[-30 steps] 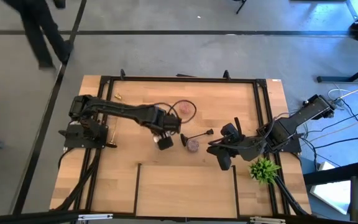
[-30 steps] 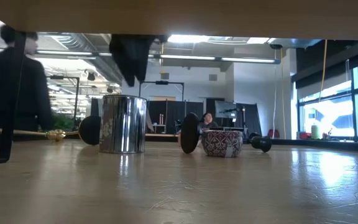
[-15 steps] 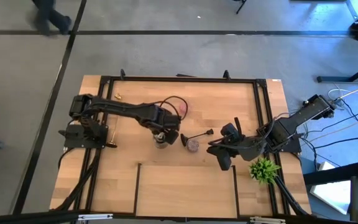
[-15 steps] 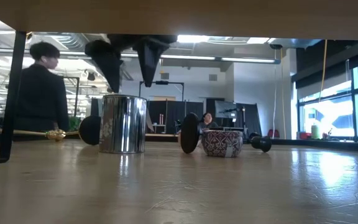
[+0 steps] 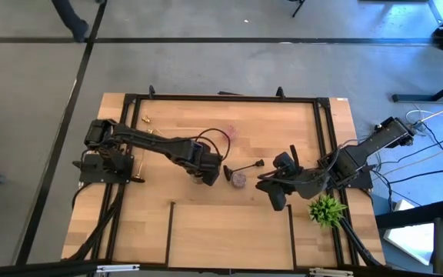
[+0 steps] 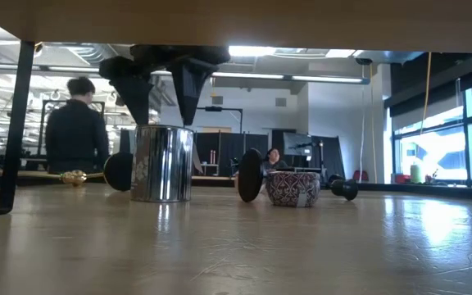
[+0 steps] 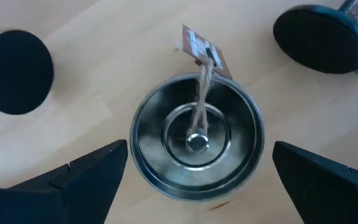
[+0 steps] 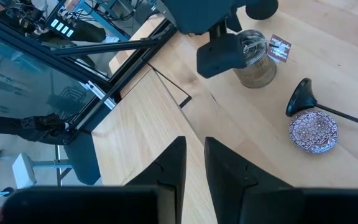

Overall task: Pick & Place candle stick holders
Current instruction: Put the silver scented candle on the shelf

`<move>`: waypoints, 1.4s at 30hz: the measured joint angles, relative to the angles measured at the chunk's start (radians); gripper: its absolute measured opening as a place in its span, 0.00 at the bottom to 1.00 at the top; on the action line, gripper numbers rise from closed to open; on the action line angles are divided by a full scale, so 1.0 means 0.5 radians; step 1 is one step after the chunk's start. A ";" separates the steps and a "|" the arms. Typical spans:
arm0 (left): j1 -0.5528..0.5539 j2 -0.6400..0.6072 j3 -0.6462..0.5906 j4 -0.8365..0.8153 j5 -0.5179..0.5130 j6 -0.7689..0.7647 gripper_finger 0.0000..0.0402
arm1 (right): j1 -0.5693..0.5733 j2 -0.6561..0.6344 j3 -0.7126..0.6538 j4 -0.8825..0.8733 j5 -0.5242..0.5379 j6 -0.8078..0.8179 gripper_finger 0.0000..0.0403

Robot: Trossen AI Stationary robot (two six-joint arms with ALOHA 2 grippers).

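Note:
The shiny silver round holder stands upright on the table, a paper tag on a string hanging out of it; it also shows in the low view. My left gripper hangs right over it, open, pointing down, one finger on each side just above its rim. A pink glittery holder stands to its right, with a black thin-stemmed holder lying on its side beside it. A second pink holder sits farther back. My right gripper waits slightly open and empty at the right.
A black round disc lies close to the silver holder on its other side. Small gold pieces lie at the far left and by the left arm's base. A green spiky plant stands near right. A person stands beyond the table.
My left gripper has moved a little toward the near edge and come down over the silver holder, so its fingers now stand one on each side of the rim. The holder has stayed put. A person has walked past behind the table.

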 joint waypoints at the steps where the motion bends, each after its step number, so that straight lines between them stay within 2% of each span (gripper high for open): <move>1: 0.009 0.000 0.000 0.000 0.002 0.001 1.00 | 0.000 0.000 0.000 0.004 0.000 0.000 0.15; 20: 0.038 0.135 0.000 0.055 0.114 0.128 1.00 | 0.000 0.000 0.000 -0.003 -0.007 -0.030 0.15; 42: 0.035 0.133 0.000 0.083 0.058 0.319 1.00 | -0.003 0.000 0.001 -0.003 -0.005 -0.046 0.15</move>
